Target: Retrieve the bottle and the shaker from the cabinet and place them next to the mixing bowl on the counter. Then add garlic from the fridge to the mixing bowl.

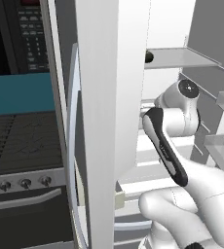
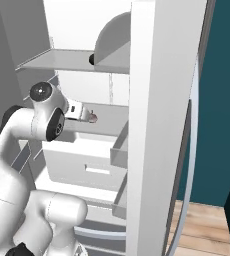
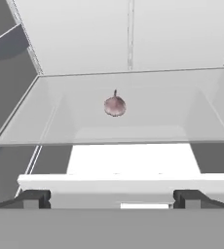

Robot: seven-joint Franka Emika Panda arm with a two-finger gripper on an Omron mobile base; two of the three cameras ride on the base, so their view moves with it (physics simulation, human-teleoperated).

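Note:
The fridge stands open, its pale door (image 1: 106, 121) (image 2: 162, 125) edge-on beside my arm. A small pinkish garlic bulb (image 3: 115, 105) (image 2: 92, 118) lies upright on a clear glass shelf (image 3: 50, 126) inside. My gripper (image 3: 111, 198) is open and points at the garlic from the shelf's front, its two dark fingertips (image 3: 33, 198) spread wide and apart from the bulb. Nothing is between them. In the right base view my hand (image 2: 76, 111) reaches into the fridge just left of the garlic. The bottle, shaker, cabinet, mixing bowl and counter are out of view.
A dark round item (image 1: 149, 57) (image 2: 92, 59) sits on the upper shelf beside a grey dome (image 2: 114, 35). White drawers (image 2: 87, 160) lie below the glass shelf. Door bins (image 2: 119, 150) jut in on the right. An oven (image 1: 21, 146) stands left of the fridge.

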